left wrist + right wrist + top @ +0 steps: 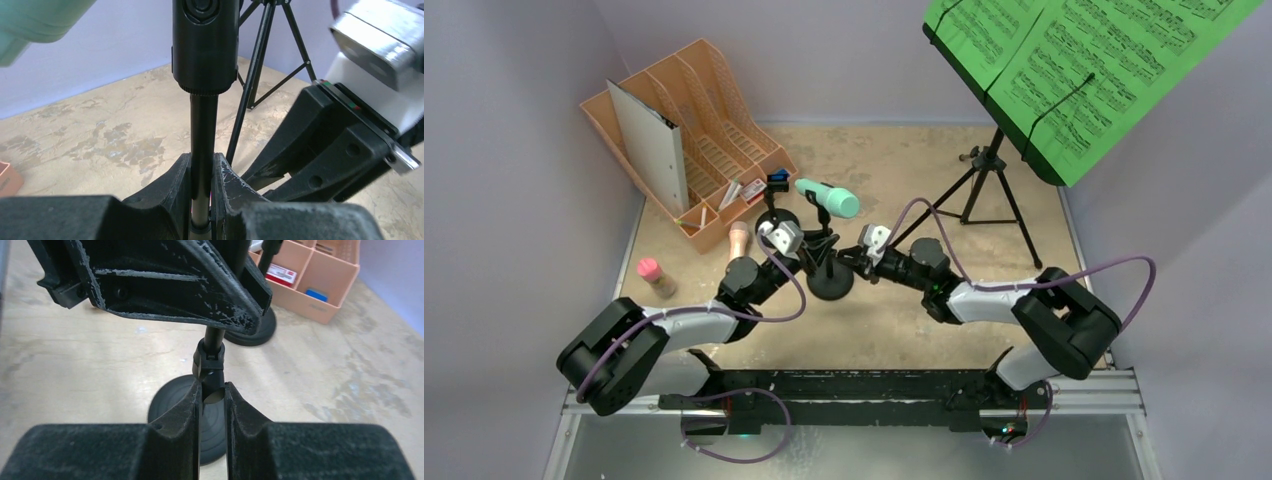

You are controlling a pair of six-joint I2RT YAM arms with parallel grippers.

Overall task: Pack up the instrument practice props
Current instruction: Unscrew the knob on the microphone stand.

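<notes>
Top external view, mid-scene: short black metal clip pole on a round base (831, 284), clamped from both sides. Left gripper (202, 172) closed tight on the thin shaft under the thick collar, right gripper (212, 395) nipped onto the joint well above the base. Apparently one to steady, one to fold or shorten for packing. Just behind, teal plastic toy microphone (828, 199). Far right, black tripod (987, 185) bearing green sheet-music pages (1084, 60), not yet packed.

Left arm (694, 325) and right arm (994, 298) extended forward and angled inward, wrists low, left gripper (202, 172) clamped on clip pole (209, 362), right gripper (212, 400) closed on same pole, lower down, opposing.
</notes>
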